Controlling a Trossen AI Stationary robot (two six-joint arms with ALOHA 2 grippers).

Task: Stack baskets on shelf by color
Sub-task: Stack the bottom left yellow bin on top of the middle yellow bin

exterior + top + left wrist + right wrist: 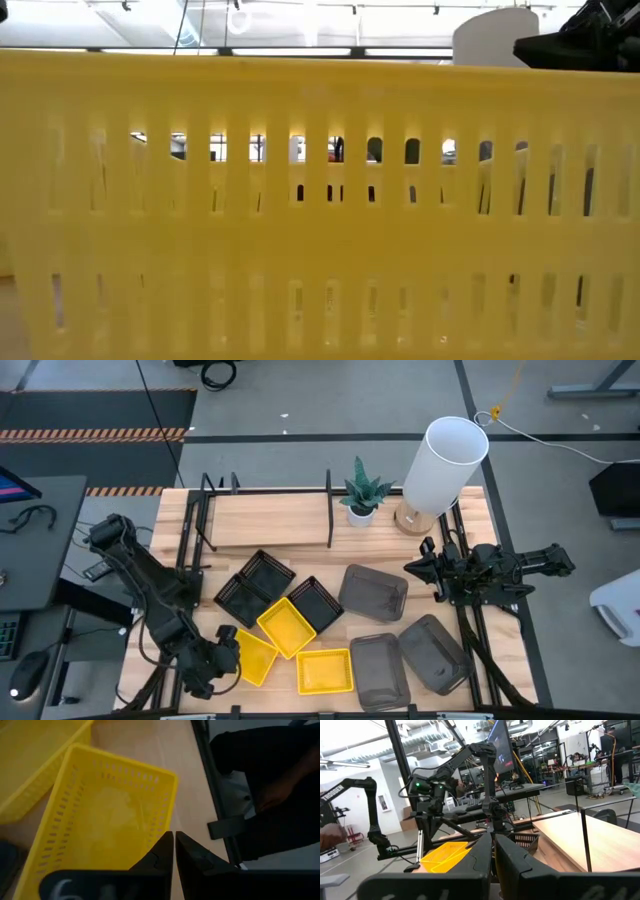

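A: Lab floor with hazard tape is showing round a wooden table (500,650); the shelf (268,520) is sitting bare along the far edge, with a white lamp (445,460) and a small plant pot (361,510) beside it.

B: Baskets?

A: All on the table, none on the shelf. Three grey baskets (373,592) are lying right of centre, three black baskets (262,576) in front of the shelf, three yellow ones along the near edge. The leftmost yellow basket (107,817) is lying tilted, right at the left gripper (213,660).

B: Fingers?

A: The left gripper's are looking pressed together just beside that basket's rim, holding nothing I can see. The right gripper (432,568) is hanging closed and empty above the right side.

B: Risks?

A: Closed fingers are likely shoving the light yellow basket into its neighbours instead of gripping the wall. The baskets are overlapping, so a lift may be dragging a second one. The shelf's upright black rods may be catching a carried basket, and the lamp and pot may be getting knocked.

B: Writing?

A: "TROSSEN" is reading on a background arm (332,795) in the right wrist view. Pale marks on the wrist housings aren't legible.
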